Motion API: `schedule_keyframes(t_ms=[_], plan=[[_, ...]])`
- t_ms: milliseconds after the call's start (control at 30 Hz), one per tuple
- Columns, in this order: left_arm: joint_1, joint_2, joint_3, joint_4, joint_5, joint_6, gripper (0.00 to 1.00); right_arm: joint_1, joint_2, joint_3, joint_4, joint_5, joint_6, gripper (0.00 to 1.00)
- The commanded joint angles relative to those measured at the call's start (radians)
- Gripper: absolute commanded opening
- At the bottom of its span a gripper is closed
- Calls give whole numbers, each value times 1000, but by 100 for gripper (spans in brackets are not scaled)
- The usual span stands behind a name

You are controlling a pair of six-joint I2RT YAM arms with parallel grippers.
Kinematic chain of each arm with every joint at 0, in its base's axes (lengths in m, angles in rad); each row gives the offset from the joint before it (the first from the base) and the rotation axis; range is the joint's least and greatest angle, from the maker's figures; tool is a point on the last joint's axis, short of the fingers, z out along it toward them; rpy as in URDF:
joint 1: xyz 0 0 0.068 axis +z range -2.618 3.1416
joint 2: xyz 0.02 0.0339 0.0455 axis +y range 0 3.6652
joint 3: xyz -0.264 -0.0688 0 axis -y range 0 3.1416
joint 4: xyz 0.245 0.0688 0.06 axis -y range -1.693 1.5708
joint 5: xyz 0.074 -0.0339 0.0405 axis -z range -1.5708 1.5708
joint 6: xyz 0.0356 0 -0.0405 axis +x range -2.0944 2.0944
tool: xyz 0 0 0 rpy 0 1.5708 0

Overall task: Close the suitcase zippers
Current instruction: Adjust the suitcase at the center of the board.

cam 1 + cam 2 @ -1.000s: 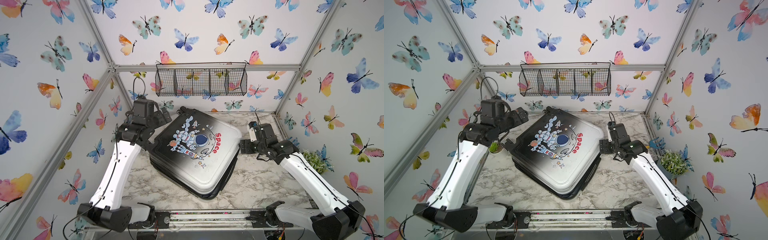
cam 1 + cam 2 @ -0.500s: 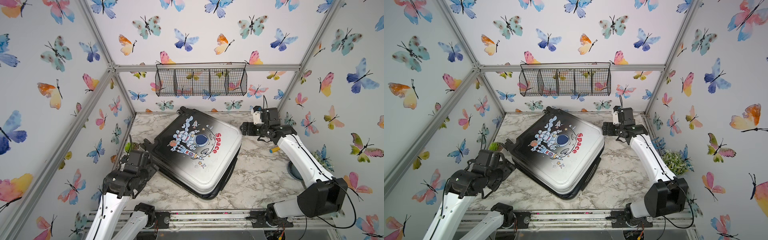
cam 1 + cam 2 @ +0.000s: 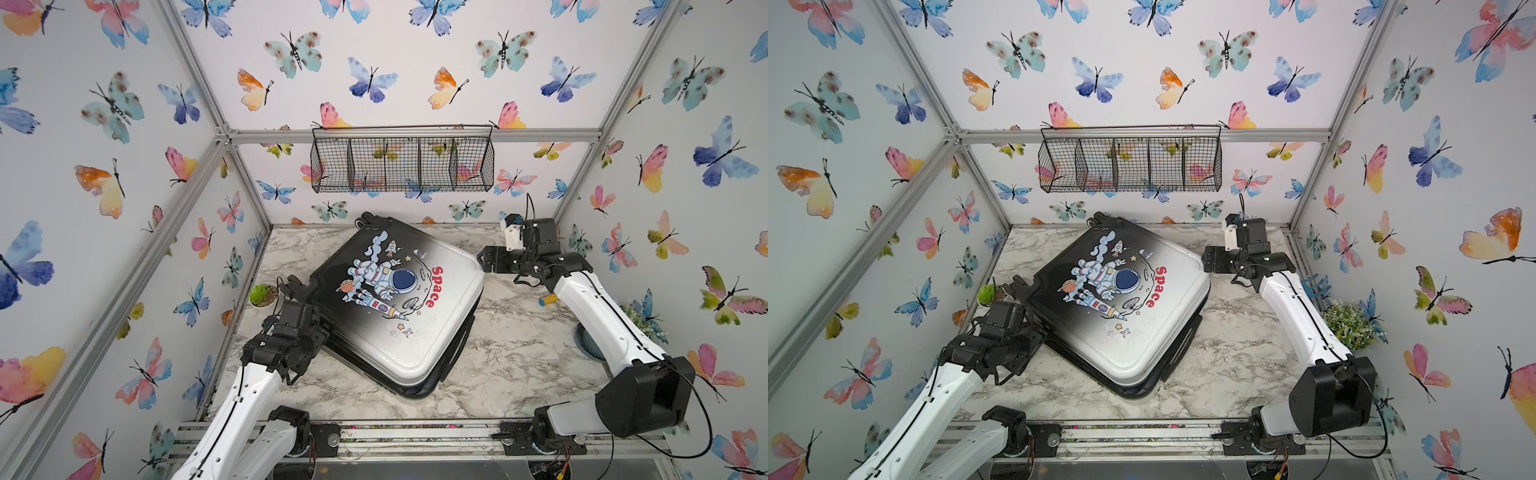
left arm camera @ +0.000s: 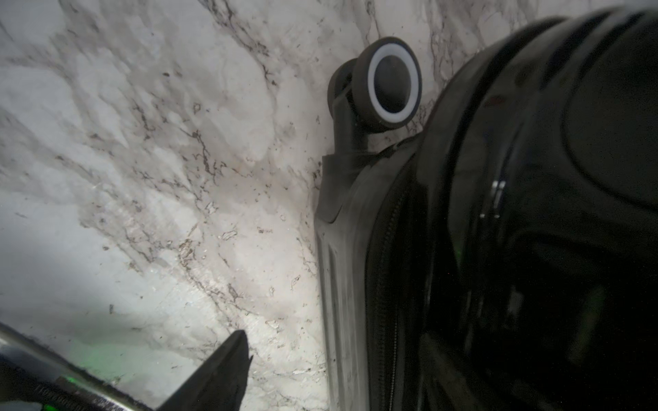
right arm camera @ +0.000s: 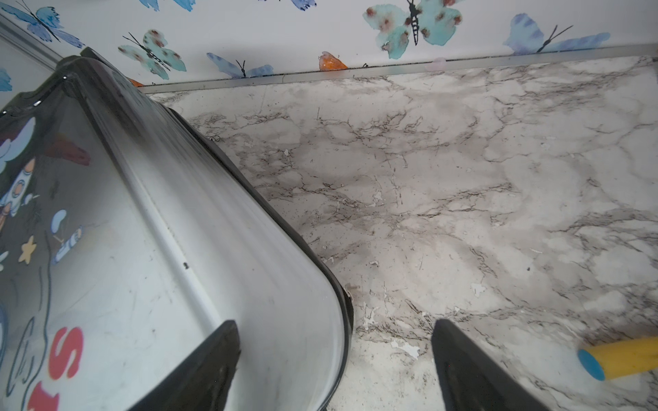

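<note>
The suitcase (image 3: pixel 399 307) lies flat and askew on the marble table, astronaut print up, black fading to silver; it shows in both top views (image 3: pixel 1125 307). My left gripper (image 3: pixel 305 313) is low against its black left side, near a white-rimmed wheel (image 4: pixel 388 83). In the left wrist view one of its fingers (image 4: pixel 228 370) hangs over bare marble, and the zippers' track (image 4: pixel 386 284) runs beside it. The other finger is lost in the dark shell. My right gripper (image 5: pixel 333 322) stands open astride the silver right corner (image 3: pixel 478 266). No zipper pull shows.
A wire basket (image 3: pixel 401 164) hangs on the back wall. A small potted plant (image 3: pixel 262 294) stands left of the case. A yellow cylinder with a blue end (image 5: pixel 619 359) lies near the right gripper. Greenery (image 3: pixel 1347 324) stands by the right wall.
My left arm swung from the case's back-left corner down to its left side, jaws narrowing. My right gripper moved back to the case's right corner.
</note>
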Motion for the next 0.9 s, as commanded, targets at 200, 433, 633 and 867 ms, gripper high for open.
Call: schedule_keyframes(t_ms=[200, 433, 633, 867], plan=[[107, 104, -25, 179, 60, 128, 32, -7, -13, -81, -26, 28, -46, 87], [220, 178, -24, 190, 175, 220, 27, -37, -37, -122, -31, 37, -55, 88], [298, 147, 58, 67, 119, 307, 29, -57, -44, -136, -36, 29, -62, 88], [312, 126, -12, 196, 243, 288, 32, -58, -44, -143, -31, 11, -57, 87]])
